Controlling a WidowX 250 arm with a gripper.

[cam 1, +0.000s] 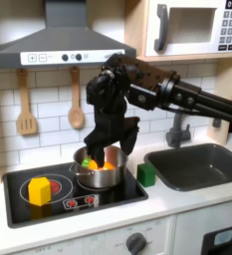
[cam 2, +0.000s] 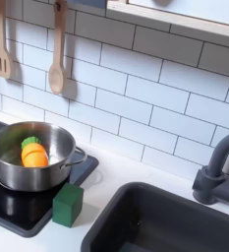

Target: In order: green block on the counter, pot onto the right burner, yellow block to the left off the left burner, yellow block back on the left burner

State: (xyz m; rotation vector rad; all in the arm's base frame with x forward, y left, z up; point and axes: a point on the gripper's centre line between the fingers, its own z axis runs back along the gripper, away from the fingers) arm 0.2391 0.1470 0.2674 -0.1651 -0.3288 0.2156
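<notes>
small solid green block (cam 2: 68, 205) being seen resting on bench (cam 2: 106, 187) by cooktop edge | shiny silver metal pot (cam 1: 98, 171) being seen on right burner, jaws being open | yellow block (cam 1: 39, 189) moves being awaited

A shiny silver pot (cam 1: 98, 171) with orange-and-green food is seen under the black gripper (cam 1: 105, 151); green block (cam 2: 68, 204), yellow block (cam 1: 39, 190), cream counter (cam 1: 177, 204).

pot (cam 2: 32, 157) on cooktop (cam 2: 18, 207) | green block (cam 2: 68, 205) just beside, on counter (cam 2: 91, 234)
</notes>
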